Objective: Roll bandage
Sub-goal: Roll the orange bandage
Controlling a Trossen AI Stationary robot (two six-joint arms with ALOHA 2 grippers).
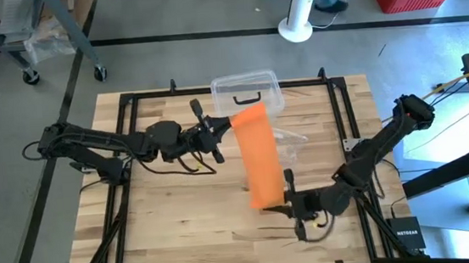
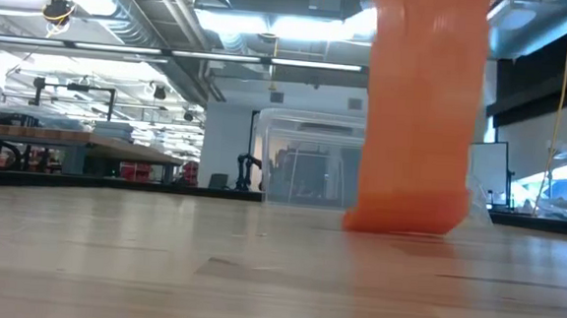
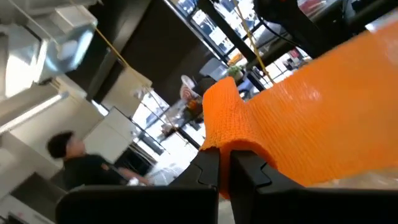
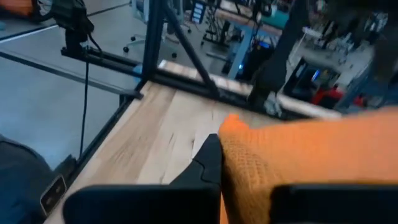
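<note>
The orange bandage (image 1: 258, 159) is a long flat strip running from the far middle of the table toward its near edge. My left gripper (image 1: 224, 126) is shut on its far end, and my right gripper (image 1: 287, 197) is shut on its near end. Both are raised above the table. In the low view the bandage (image 2: 420, 108) hangs down, and its lower fold (image 2: 403, 218) reaches the table top. Whether the fold rests there I cannot tell. My left gripper pinches the bandage's far end at its edge (image 3: 231, 144) between its two fingers (image 3: 211, 168). The fingers come level from the table's left. The strip runs away from them, lifted. My right gripper pinches the bandage's near end (image 4: 249, 165) between its two fingers (image 4: 208, 163). They come from the table's right, nearly level.
A clear plastic box (image 1: 246, 89) with a black handle stands at the far middle, just behind the bandage. It also shows in the low view as the clear plastic box (image 2: 308, 161). A small clear wrapper (image 1: 292, 142) lies to the right of the strip. The bare wooden table (image 1: 182, 213) stretches toward the near left.
</note>
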